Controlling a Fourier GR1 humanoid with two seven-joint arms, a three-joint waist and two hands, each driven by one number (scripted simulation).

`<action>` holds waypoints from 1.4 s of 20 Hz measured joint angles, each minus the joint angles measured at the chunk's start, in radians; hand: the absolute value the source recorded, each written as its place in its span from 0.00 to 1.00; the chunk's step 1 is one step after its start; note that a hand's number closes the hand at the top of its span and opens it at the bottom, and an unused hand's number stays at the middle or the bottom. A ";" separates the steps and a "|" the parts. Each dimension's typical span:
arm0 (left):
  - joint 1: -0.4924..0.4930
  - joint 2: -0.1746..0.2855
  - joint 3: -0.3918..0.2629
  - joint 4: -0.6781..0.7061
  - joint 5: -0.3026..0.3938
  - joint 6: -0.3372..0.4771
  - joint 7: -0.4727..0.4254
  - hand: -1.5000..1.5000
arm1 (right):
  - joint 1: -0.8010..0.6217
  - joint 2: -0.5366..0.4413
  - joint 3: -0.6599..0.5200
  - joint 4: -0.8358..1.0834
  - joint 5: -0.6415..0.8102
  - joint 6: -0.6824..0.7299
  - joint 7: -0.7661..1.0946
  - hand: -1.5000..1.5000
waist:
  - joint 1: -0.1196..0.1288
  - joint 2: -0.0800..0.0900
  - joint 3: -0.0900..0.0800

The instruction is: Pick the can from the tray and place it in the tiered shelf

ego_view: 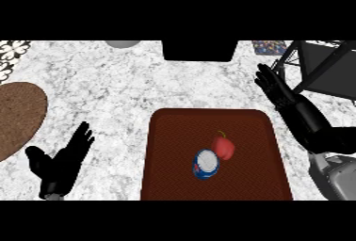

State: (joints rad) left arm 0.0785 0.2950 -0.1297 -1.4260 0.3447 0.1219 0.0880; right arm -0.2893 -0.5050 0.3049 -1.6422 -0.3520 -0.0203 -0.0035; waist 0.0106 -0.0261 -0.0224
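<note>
The marbled counter [118, 89] bears a dark red tray [173, 141]. A round brown mat [17, 117] lies at left, a tiered shelf [332, 77] at right.

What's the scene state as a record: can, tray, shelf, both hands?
can: blue and white can, white end up, on the tray, not held
tray: dark red rectangular tray, middle of the white marble counter
neighbour: red fruit with a stem, right beside the can
shelf: black-framed tiered shelf, far right, nothing seen in it
right hand: open, beside the shelf frame
left hand: open, resting lower left
other: round brown mat, left edge
</note>
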 measured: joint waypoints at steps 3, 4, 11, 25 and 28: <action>-0.030 0.029 0.027 0.001 -0.020 0.006 -0.006 0.50 | -0.033 0.083 0.064 -0.033 0.090 -0.099 0.041 1.00 | -0.002 0.012 0.012; -0.027 0.046 0.036 0.000 -0.034 0.007 -0.018 0.50 | -0.044 0.117 0.094 -0.039 0.131 -0.144 0.055 1.00 | 0.000 0.014 0.014; -0.039 0.138 0.088 0.004 -0.073 0.013 -0.023 0.50 | -0.014 0.171 0.164 0.058 0.504 -0.514 0.165 0.00 | -0.039 0.009 0.013; -0.005 0.178 0.129 0.019 -0.069 -0.027 -0.047 0.50 | 0.099 0.437 0.448 0.118 1.344 -0.615 0.747 0.00 | -0.051 0.004 0.014; -0.005 0.178 0.129 0.022 -0.071 -0.028 -0.048 0.50 | 0.098 0.455 0.471 0.093 1.444 -0.449 0.885 0.00 | -0.053 0.004 0.014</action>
State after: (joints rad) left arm 0.0731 0.4727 -0.0010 -1.4043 0.2737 0.0934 0.0404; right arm -0.1912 -0.0497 0.7756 -1.5493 1.0917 -0.4696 0.8819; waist -0.0429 -0.0218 -0.0088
